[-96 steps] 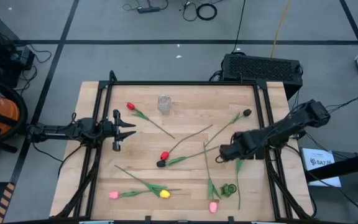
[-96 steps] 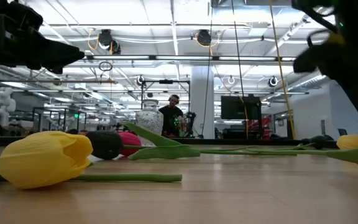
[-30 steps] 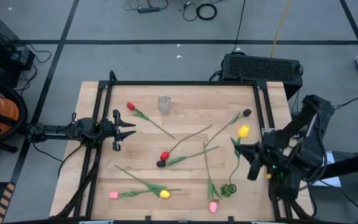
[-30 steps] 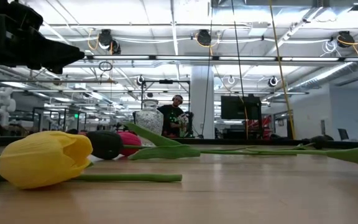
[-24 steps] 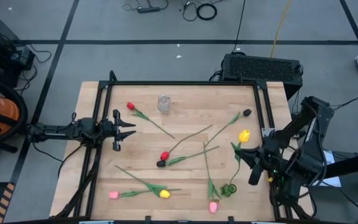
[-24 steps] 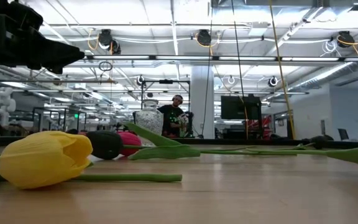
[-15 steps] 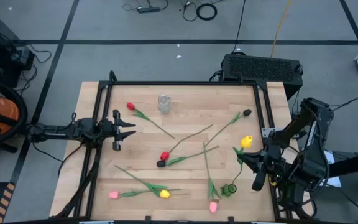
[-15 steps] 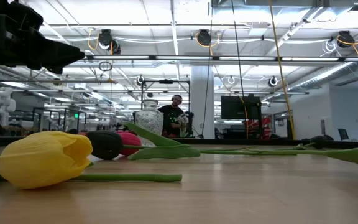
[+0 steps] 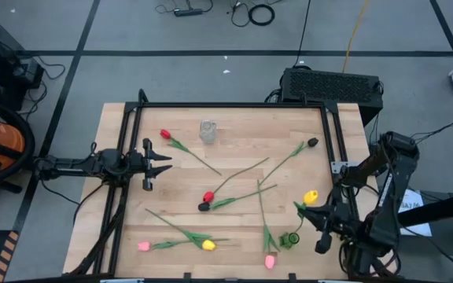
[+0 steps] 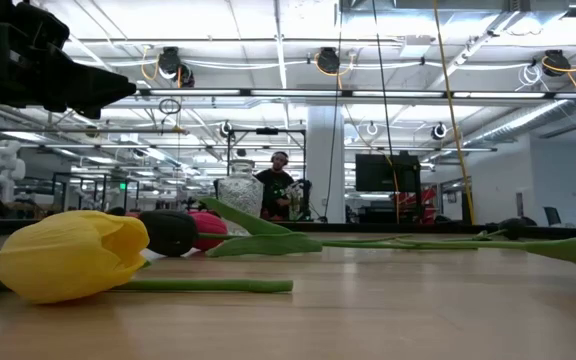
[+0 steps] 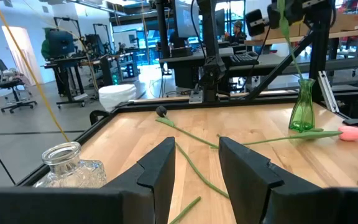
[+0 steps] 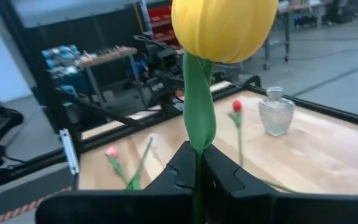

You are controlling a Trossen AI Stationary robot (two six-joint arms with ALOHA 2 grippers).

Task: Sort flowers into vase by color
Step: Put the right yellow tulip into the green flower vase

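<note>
Yellow tulip point(image 12: 224, 25), right pincer point(image 12: 197, 169) clamping stem

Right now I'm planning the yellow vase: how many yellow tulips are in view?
2: one yellow tulip lies near the table's front edge beside a pink one; the other is held by the right pincer.

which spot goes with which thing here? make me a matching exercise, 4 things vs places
Things:
1. clear vase
2. green vase
3. left gripper
4. yellow tulip with its stem between the right gripper's fingers

Places:
A. at the table's left side, open, holding nothing
B. near the far edge of the table
C. lifted at the table's right edge
D. near the front edge, beside a pink tulip

Pairs: 1-B, 2-D, 3-A, 4-C
</note>
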